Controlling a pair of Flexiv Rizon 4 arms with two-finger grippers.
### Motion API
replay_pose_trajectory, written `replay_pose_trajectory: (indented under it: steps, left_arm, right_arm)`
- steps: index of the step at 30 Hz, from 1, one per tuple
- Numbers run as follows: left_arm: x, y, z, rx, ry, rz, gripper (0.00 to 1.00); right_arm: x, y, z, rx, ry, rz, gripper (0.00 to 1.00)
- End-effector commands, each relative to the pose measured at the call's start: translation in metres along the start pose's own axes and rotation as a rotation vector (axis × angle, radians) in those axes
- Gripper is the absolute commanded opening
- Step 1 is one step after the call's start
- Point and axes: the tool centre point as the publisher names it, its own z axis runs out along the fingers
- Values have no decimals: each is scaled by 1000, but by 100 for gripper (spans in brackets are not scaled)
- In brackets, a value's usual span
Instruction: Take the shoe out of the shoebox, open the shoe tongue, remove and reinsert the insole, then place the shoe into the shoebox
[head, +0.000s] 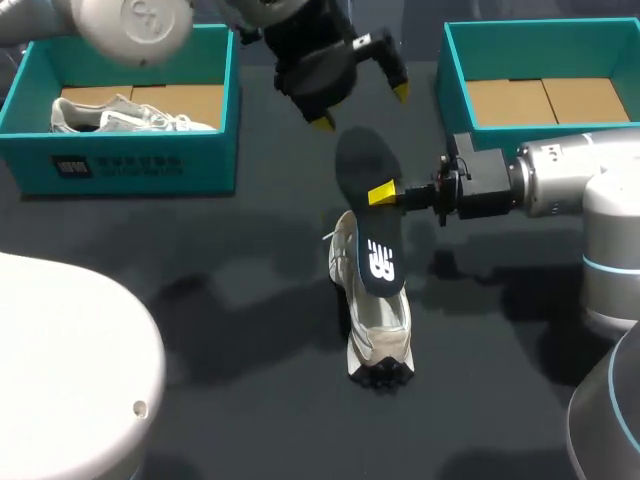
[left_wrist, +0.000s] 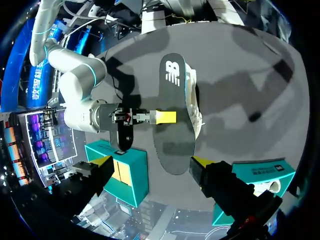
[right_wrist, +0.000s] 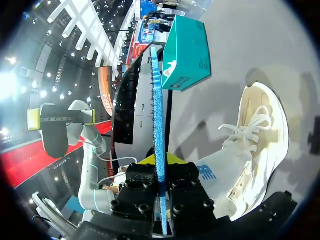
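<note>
An exhibition hall is indicated: a dark desk (head: 220, 300) is attended by the left arm (head: 130, 25) and right arm (head: 560, 180), with a teal shoebox (head: 140, 155) and a second shoebox (head: 455, 88) set at the desk's far edge.

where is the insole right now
In the head view the insole is mid-table, pinched by the right tool, its near end over the white shoe, with the open left tool beyond its far end.

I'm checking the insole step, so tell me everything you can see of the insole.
The insole is thin and foam-like, dark on top with a white logo at one end, blue underneath. The right claw is shut on its long edge, holding it above the table. Its logo end overlaps the shoe; contact unclear. The open left claw hovers by its other end, apart.
</note>
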Motion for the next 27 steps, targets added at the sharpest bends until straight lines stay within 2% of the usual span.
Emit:
replay_pose_trajectory:
  steps: [1,6,13,27]
  left_arm:
    - [-11,18,-5,62,451,14,100]
    - [-19,15,-13,84,488,45,100]
    - [-29,15,-10,70,528,55,100]
    - [-29,12,2,103,493,21,100]
  right_arm:
    - [0,0,1,-1,-3,1,0]
    - [0,0,1,-1,-3,1,0]
    - [0,0,1,-1,-3,1,0]
    - [0,0,1,-1,-3,1,0]
